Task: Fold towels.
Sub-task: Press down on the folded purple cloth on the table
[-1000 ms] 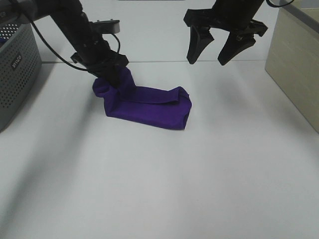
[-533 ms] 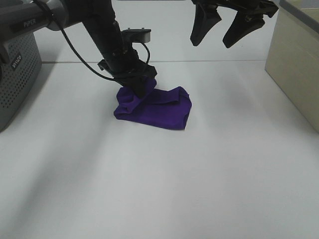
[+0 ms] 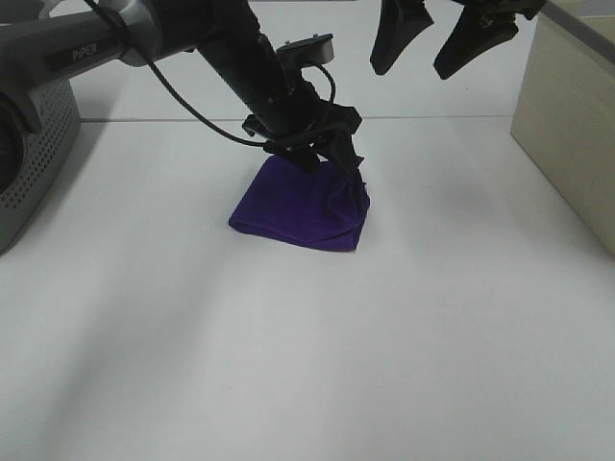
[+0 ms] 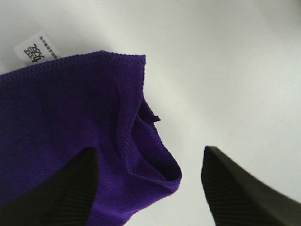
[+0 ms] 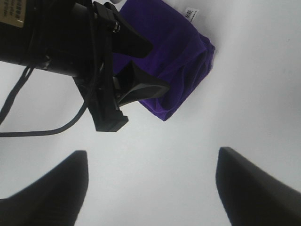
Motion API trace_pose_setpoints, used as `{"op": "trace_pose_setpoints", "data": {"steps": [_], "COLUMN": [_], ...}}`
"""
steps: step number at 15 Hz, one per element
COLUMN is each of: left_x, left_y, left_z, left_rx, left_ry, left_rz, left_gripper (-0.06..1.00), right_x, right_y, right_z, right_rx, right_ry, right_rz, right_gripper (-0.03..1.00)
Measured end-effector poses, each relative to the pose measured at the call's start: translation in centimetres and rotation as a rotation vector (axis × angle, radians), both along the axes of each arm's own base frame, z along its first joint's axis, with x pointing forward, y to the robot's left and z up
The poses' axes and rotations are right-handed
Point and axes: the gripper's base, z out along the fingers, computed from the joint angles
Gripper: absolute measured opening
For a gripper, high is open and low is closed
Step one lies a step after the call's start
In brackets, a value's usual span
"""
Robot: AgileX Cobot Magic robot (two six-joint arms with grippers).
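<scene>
The deep purple towel (image 3: 298, 206) lies on the white bench (image 3: 384, 336) as a compact, roughly square packet, toward the far middle of the surface. The left tool (image 3: 332, 165) is raised above the packet's right part with its fingers spread. In the left wrist view one finger overlaps the cloth and the other is over bare bench, so nothing is pinched. That view also shows stacked hemmed layers whose edges do not quite line up, a loose fold bulging at the corner, and the white tag (image 4: 36, 49) sticking out from one edge. The right tool (image 3: 408, 69) hangs high above the bench, well apart from the towel, its fingers spread wide and empty. This looks like the close of a fold, with the carried edge laid down. The next move perhaps calls for pressing the bulging corner flat.
</scene>
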Motion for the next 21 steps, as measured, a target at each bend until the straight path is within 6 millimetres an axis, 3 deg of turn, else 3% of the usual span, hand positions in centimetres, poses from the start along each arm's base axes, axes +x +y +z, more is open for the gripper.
{"op": "trace_pose_setpoints", "data": {"steps": [4,7,10,14,17,21], "left_x": [0.3,1.0,2.6,4.5,4.6,3.9], "left_y": [0.4,2.3,5.3,11.1,14.9,15.5], "left_z": [0.4,2.7,4.5,6.3,9.6,12.2], "left_rx": [0.028,0.222,0.286,0.314,0.303,0.291], "left_ry": [-0.011,-0.081,-0.132,-0.152,-0.192,-0.243], "left_rz": [0.014,0.044,0.189,0.324,0.400,0.400], "left_gripper": [0.62,0.75,0.77,0.77,0.77,0.77], "right_x": [-0.4,-0.4,-0.4,-0.3,1.1,2.8], "right_y": [-0.1,-0.2,-0.3,-0.2,1.9,4.3], "right_z": [0.9,0.9,0.8,0.7,-2.3,-6.8], "right_rx": [0.006,0.004,-0.012,-0.021,0.076,0.224], "right_ry": [-0.020,-0.021,-0.026,-0.036,-0.062,-0.068], "right_rz": [0.000,0.000,-0.001,0.041,0.321,0.479], "right_gripper": [0.74,0.74,0.74,0.74,0.74,0.74]}}
